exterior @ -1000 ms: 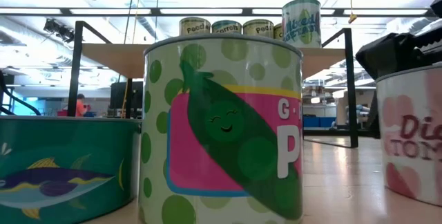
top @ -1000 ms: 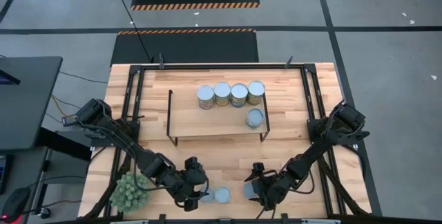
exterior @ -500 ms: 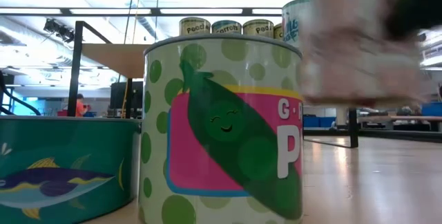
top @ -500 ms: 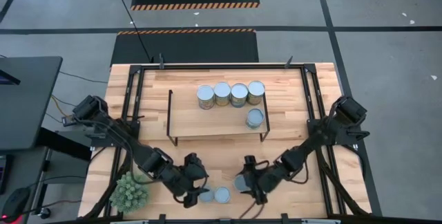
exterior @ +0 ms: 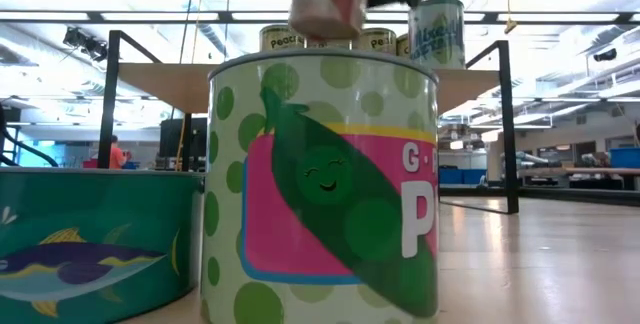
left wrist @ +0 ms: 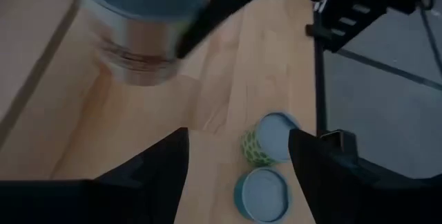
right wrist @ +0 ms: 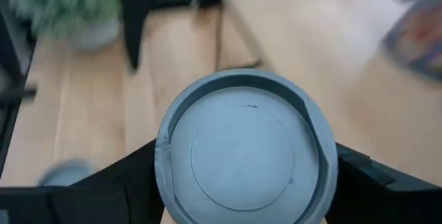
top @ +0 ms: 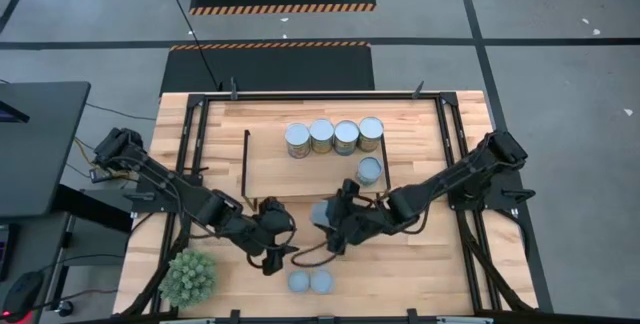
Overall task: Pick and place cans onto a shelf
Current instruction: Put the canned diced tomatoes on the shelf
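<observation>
My right gripper point(top: 327, 214) is shut on a small can with a bluish-grey top point(right wrist: 245, 151), held in the air just in front of the shelf point(top: 290, 176). The low view shows this can point(exterior: 328, 2) up at the shelf board's height. My left gripper point(top: 280, 248) is open and empty, to the left of the can. Two more cans point(top: 298, 281) point(top: 321, 281) stand on their bases near the table's near edge. On the shelf stand four silver-topped cans in a row point(top: 334, 136) and one bluish-grey-topped can point(top: 369, 171). My right gripper pinches the can's side wall point(right wrist: 161, 179) between its two fingers point(right wrist: 128, 186), one on each side of the round body. The fingers come from the table's right, slanting down. The can stays upright, top up, lifted clear of the table.
A spiky green plant ball point(top: 189, 276) sits at the table's near left corner. The black frame rails point(top: 195, 144) run along the table's sides. The shelf's black legs point(top: 247, 169) stand at its left and right ends. There is bare board on the shelf's left half.
My right gripper has lifted the can off the table near the near edge and carried it up, toward the table's left and toward the shelf; the can stays upright. My left gripper has drawn back from the two standing cans, away from the near edge.
</observation>
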Robot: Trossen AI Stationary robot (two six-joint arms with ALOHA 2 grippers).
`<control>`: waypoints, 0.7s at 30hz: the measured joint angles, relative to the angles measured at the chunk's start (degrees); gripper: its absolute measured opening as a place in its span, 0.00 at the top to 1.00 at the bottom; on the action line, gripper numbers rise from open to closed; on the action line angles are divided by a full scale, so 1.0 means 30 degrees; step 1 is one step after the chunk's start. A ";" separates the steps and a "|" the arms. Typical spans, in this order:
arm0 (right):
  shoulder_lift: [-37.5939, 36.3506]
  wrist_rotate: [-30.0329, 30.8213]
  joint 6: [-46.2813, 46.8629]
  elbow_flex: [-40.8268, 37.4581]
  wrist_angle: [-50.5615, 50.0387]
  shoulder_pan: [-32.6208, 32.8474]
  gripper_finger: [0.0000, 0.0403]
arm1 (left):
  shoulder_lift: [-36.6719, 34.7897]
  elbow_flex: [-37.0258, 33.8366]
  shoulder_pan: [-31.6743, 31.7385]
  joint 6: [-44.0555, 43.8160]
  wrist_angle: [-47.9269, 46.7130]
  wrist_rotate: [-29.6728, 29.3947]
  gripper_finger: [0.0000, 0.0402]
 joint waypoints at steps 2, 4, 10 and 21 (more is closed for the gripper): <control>0.0000 0.0922 0.0314 0.0422 0.0109 -0.0161 0.26 | -0.0405 0.0000 0.0064 0.0411 -0.0062 -0.0009 0.37; 0.0000 0.1770 0.0430 0.0599 0.0112 -0.0410 0.26 | -0.0846 0.0000 0.0083 0.0930 -0.0184 -0.0249 0.37; 0.0251 0.1558 0.0239 0.0593 -0.0026 -0.1566 0.26 | -0.1435 0.0015 0.0375 0.2390 -0.1714 -0.1013 0.37; 0.0867 0.0354 -0.0706 0.0583 0.0996 -0.3790 0.26 | -0.1693 0.0002 0.1712 0.3939 -0.3046 -0.1647 0.37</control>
